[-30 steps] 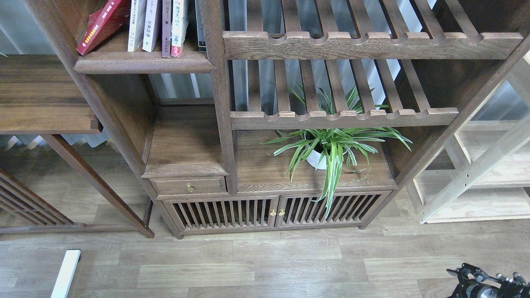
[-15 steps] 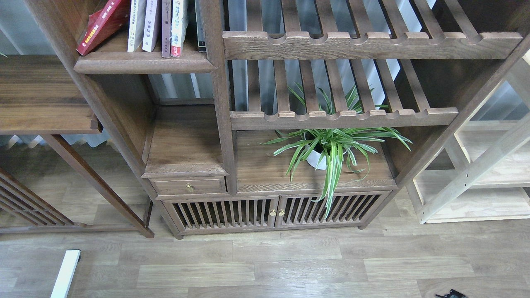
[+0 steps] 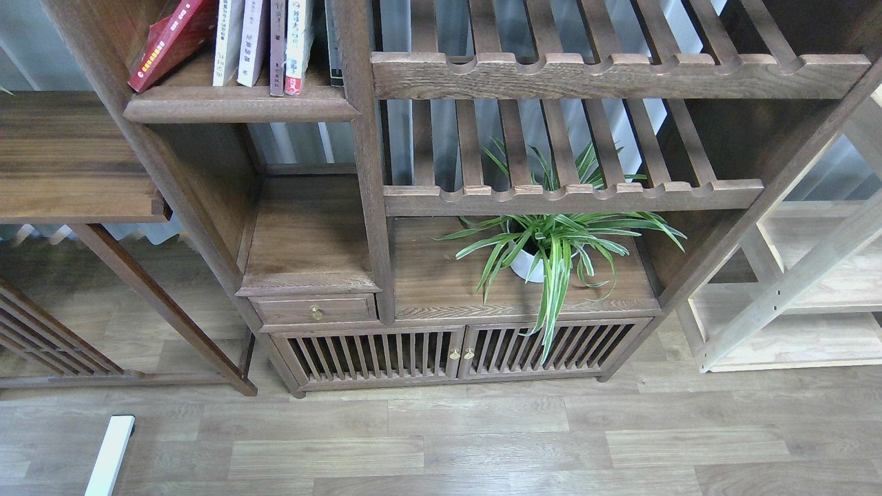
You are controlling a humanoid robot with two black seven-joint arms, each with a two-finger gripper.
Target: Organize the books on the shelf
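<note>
The shelf (image 3: 241,109) is a narrow dark brown board with a thick rounded lip at the upper left of the head view. A red book with yellow lettering (image 3: 172,41) leans to the right on its left end. To its right stand a white book (image 3: 227,41), a pale lavender book (image 3: 253,41), a thin brown spine (image 3: 277,48) and a white spine with a red foot (image 3: 298,48), all upright and cut off by the top edge. Neither of my grippers shows in this view.
Two slatted racks with notched front rails (image 3: 572,196) fill the right bays. A potted spider plant (image 3: 544,251) sits on the cabinet top above two slatted doors (image 3: 455,355). A small drawer (image 3: 315,311) lies lower left. Pale wood shelving (image 3: 792,324) stands at the right.
The black right gripper that showed at the bottom right corner has dropped out of view. The books and the shelf have not moved.
</note>
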